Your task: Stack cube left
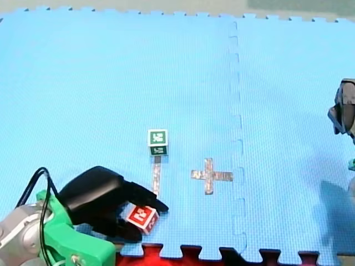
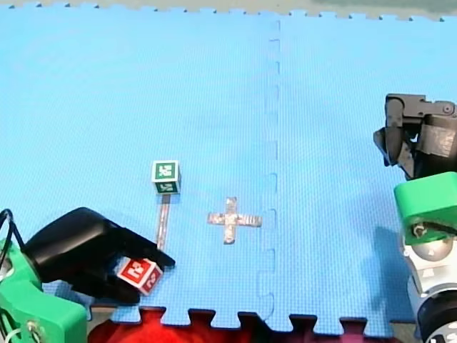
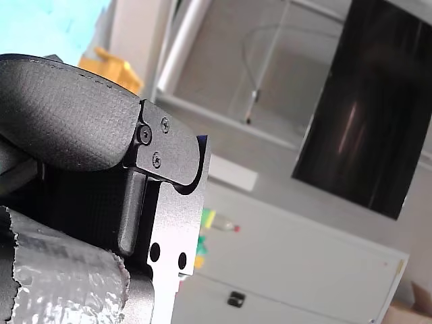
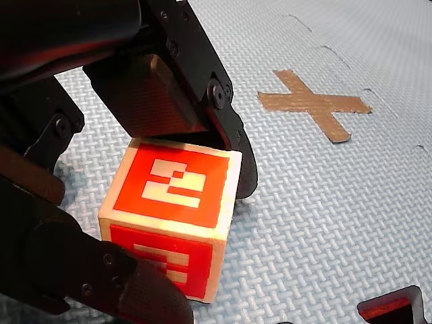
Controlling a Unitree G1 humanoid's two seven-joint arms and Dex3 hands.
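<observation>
The left hand (image 1: pixel 105 202) sits at the 7 o'clock corner of the blue mat (image 1: pixel 83 83), grasping the red cube (image 1: pixel 142 217). In the second wrist view, you see a finger (image 4: pixel 158 94) pressed on the cube's far side and another on its near side, with the cube tilted. The green cube (image 1: pixel 157 142) stands at 1 o'clock from the red cube, well apart. A tape strip (image 1: pixel 157 176) runs between them. A tape cross (image 1: pixel 209 175) lies at 4 o'clock from the green cube. The right hand (image 2: pixel 414 139) is at the mat's 3 o'clock edge; it is empty, but you cannot tell whether it is open or closed.

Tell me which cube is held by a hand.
The red cube, in the left hand at the near edge of the mat; the green cube stands free farther back. The right hand is far right.
</observation>
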